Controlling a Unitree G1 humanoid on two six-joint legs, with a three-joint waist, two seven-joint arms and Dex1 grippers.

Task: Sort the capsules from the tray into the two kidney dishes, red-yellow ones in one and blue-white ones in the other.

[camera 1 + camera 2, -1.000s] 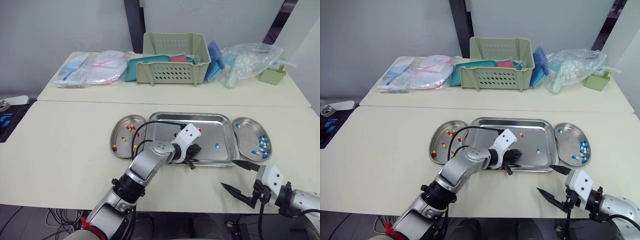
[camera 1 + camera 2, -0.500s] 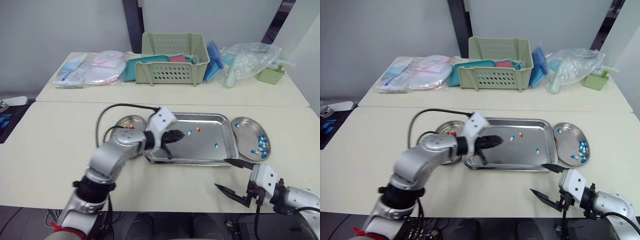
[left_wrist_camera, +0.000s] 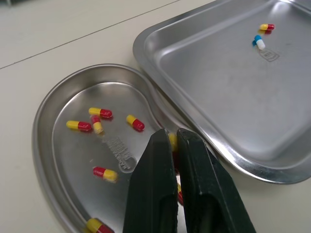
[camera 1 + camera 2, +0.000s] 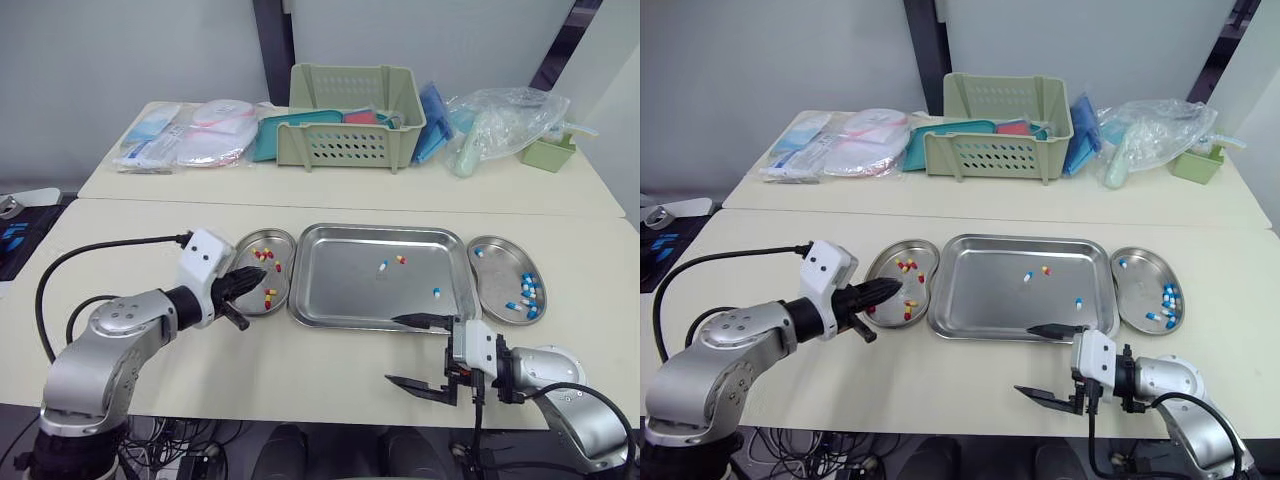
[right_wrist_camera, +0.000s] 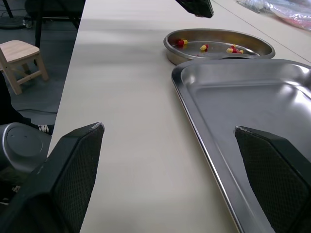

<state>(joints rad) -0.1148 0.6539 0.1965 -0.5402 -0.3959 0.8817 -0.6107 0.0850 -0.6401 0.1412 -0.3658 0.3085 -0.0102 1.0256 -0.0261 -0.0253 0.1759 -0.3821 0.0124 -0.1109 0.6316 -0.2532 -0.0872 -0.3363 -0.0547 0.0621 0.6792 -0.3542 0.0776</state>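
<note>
The steel tray [image 4: 340, 295] holds a red-yellow capsule [image 4: 400, 259] and two blue-white capsules [image 4: 383, 266] [image 4: 436, 292]. The left kidney dish [image 4: 247, 243] holds several red-yellow capsules; the right kidney dish [image 4: 490, 295] holds several blue-white ones. My left gripper [image 4: 247, 284] hangs over the left dish [image 3: 63, 141], shut on a red-yellow capsule [image 3: 172, 141] at its tips. My right gripper [image 4: 415, 352] stands wide open at the tray's front edge [image 5: 204, 145], holding nothing.
On the back table stand a green basket [image 4: 350, 125], packets [image 4: 190, 140], a plastic bag [image 4: 500, 120] and a small green box [image 4: 547, 152]. A black cable [image 4: 90, 255] loops from my left arm over the table. Bare tabletop lies left of the dishes.
My left gripper has swung left from the tray to above the left dish. My right gripper has moved left to the tray's front edge. The camera has shifted a little.
</note>
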